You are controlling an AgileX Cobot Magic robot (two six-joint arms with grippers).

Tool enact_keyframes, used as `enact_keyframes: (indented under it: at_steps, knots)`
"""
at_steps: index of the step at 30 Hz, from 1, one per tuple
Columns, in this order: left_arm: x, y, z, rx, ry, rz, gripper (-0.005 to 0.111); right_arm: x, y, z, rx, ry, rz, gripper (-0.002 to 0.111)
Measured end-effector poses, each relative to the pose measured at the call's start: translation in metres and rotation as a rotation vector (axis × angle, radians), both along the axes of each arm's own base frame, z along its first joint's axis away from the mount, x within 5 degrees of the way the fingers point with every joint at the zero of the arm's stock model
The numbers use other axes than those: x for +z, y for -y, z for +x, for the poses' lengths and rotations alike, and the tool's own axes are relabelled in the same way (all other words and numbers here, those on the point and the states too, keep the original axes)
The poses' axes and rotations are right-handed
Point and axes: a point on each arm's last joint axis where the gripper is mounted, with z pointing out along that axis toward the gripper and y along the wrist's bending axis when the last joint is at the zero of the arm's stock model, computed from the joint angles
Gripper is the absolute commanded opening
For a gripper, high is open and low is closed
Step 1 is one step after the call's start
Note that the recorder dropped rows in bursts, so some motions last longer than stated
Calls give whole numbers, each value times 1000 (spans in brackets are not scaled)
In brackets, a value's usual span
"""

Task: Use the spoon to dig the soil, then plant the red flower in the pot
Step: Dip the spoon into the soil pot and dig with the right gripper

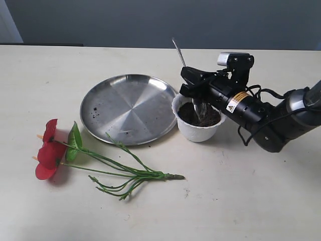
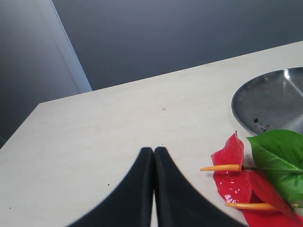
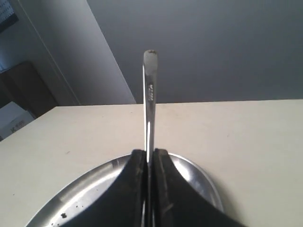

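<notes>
Exterior view, right end effector (image 1: 185, 80) clamped on spoon (image 1: 178, 51) handle, bowl down in soil (image 1: 210, 119) inside pot (image 1: 195, 133)

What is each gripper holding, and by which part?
Right gripper pinches the spoon by its handle, bowl down in the soil. Left gripper is shut, holding nothing.

This looks like a robotics lab or test room, not a home. A bare, pale table (image 1: 251, 211) fills the exterior view, with a plain grey-blue wall (image 1: 150, 20) along the top. A black robot arm (image 1: 281, 123) reaches in from the right edge. It carries a yellow warning label (image 1: 235, 103) and a small mounted camera (image 1: 228, 58). At the left edge of the right wrist view, a brown cabinet (image 3: 26, 90) and a white box (image 3: 12, 122) stand beside a pale wall panel (image 3: 71, 56).
</notes>
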Motion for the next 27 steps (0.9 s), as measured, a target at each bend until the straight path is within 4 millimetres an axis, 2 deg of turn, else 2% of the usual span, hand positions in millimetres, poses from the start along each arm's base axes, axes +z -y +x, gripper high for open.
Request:
enact_keyframes:
  at_steps: [4,11,19,27]
  knots:
    - [0,0,0,0,0,0,0,11,3,-8,7,16,7,-1]
    - [0,0,0,0,0,0,0,11,8,-17,8,9,-16,-1]
    - [0,0,0,0,0,0,0,4,-7,1,77,40,-67,-1]
    - [0,0,0,0,0,0,0,-18,-13,8,98,-18,-157,-1]
